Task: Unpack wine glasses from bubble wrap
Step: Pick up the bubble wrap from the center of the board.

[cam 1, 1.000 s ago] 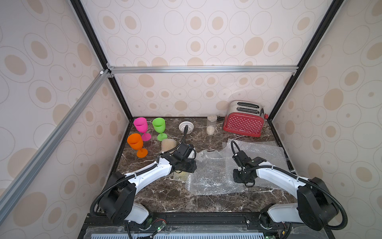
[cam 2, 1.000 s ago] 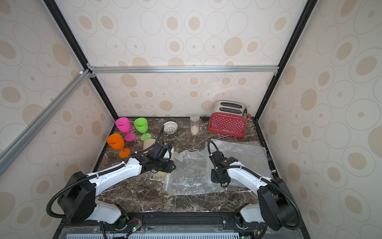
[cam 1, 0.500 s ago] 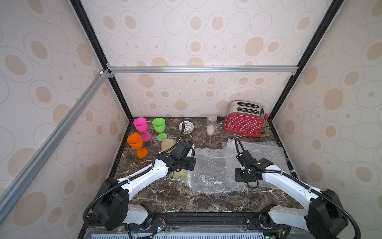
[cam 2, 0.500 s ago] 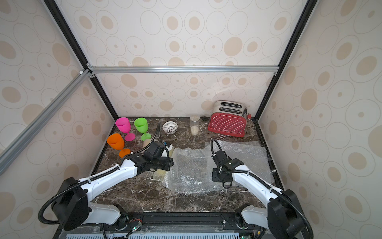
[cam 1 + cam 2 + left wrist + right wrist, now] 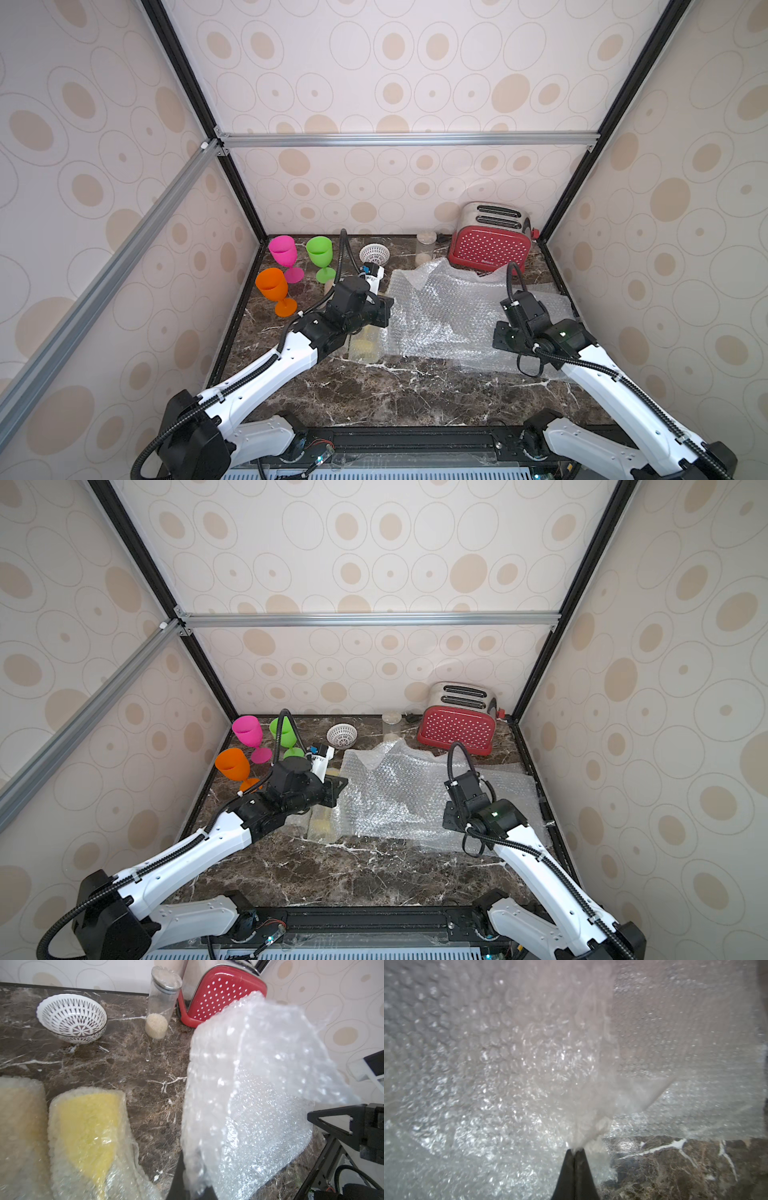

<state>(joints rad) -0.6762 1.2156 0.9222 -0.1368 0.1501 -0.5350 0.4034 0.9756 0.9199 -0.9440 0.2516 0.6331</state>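
My left gripper (image 5: 192, 1186) clenches the left edge of the loose bubble wrap sheet (image 5: 449, 316) at mid-frame; my right gripper (image 5: 575, 1150) pinches its right side.

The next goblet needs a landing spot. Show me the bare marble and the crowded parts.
Bare: front strip of marble between the bubble wrap and the front rail; a smaller patch between white bowl, jar and wrap. Crowded: pink goblet, green goblet and orange goblet rear left; wrapped rolls under the left arm.
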